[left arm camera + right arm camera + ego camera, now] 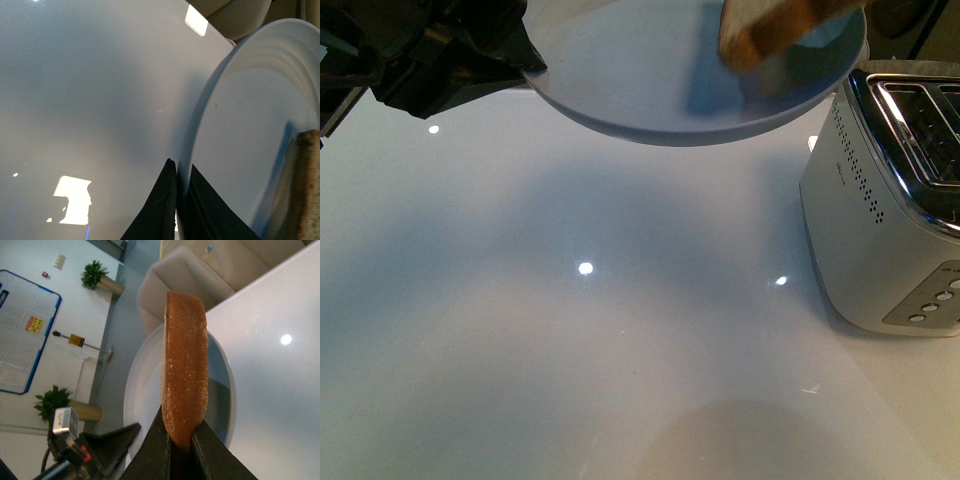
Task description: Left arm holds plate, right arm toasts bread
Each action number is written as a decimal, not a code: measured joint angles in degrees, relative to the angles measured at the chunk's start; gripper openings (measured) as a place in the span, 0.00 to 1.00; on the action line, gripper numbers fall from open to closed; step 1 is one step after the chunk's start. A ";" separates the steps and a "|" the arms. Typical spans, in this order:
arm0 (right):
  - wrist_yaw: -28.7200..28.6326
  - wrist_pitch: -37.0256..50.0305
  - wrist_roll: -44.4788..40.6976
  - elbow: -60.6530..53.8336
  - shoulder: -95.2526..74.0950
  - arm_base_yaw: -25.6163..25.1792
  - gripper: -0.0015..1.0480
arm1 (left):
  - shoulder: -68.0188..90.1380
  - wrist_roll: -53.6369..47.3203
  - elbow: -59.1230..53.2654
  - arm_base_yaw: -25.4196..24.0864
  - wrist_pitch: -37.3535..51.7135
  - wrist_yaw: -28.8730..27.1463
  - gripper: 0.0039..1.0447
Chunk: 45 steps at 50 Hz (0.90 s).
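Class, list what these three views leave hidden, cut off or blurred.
- Front view: the bread is blurred and cut by the top edge.
- Front view: the right edge cuts off part of the toaster.
- Right wrist view: the bread hides the middle of the plate; contact unclear.
- Left wrist view: only the fingertips of the left hand show, clamping the plate rim.

Left gripper (532, 62): black, angular housing, seen at upper left of front view. Small silver camera (62, 421) mounted on it. Right gripper (181, 421): matte black fingers (150, 452), tapered.
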<state>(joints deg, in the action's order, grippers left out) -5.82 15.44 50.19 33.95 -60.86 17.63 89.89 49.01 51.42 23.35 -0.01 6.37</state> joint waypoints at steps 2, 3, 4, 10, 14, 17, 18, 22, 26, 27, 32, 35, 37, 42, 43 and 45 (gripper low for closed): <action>0.37 -0.68 -1.05 0.98 0.76 -0.59 0.03 | 0.00 0.00 0.00 0.00 0.00 0.00 0.03; 0.57 -0.92 -1.53 1.33 1.01 -0.81 0.03 | 0.00 0.00 0.00 0.00 0.00 0.00 0.03; 1.01 -1.44 -2.23 2.05 1.53 -1.27 0.03 | 0.00 0.00 0.00 0.00 0.00 0.00 0.03; 3.43 -4.44 -7.76 5.64 3.74 -3.91 0.03 | 0.00 0.02 0.00 0.00 0.00 0.00 0.03; 6.93 -7.06 -14.64 8.31 5.14 -6.38 0.03 | 0.00 0.02 0.00 0.02 0.00 0.00 0.03; 8.52 -8.94 -19.26 9.70 5.70 -8.00 0.03 | 0.00 0.04 0.00 0.00 0.00 0.00 0.03; 9.27 -9.35 -21.53 9.97 5.77 -8.39 0.03 | 0.00 0.04 0.00 0.00 0.00 0.00 0.03; 11.76 -10.05 -28.61 10.38 5.46 -9.55 0.03 | -0.02 0.09 0.00 0.00 0.00 0.00 0.03; 13.00 -9.75 -34.27 10.38 4.52 -10.23 0.03 | 0.00 0.11 0.00 0.02 0.00 0.00 0.03; 13.42 -9.44 -36.61 10.38 4.04 -10.34 0.03 | 0.00 0.13 0.00 0.02 0.00 0.00 0.03; 13.90 -7.93 -44.30 10.19 0.85 -11.02 0.03 | 0.00 0.17 0.00 0.00 0.00 0.00 0.03; 13.92 -6.43 -48.41 9.75 -1.95 -11.17 0.03 | 0.00 0.17 0.00 0.00 0.00 0.00 0.03; 13.99 -5.73 -50.21 9.35 -3.48 -11.17 0.03 | 0.00 0.17 0.00 0.02 0.00 0.00 0.03; 14.05 -5.42 -53.24 8.59 -6.91 -11.10 0.03 | 0.00 0.17 0.00 0.00 0.00 0.00 0.03; 14.12 -5.60 -53.46 8.55 -7.54 -11.08 0.03 | 0.00 0.17 0.00 0.00 0.00 0.00 0.03; 14.25 -6.03 -53.72 8.55 -8.41 -10.99 0.03 | 0.00 0.20 0.00 0.00 0.00 0.00 0.03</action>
<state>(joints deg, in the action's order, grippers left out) 8.43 9.41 -3.53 42.50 -69.28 6.63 89.89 49.21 51.42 23.35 -0.01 6.37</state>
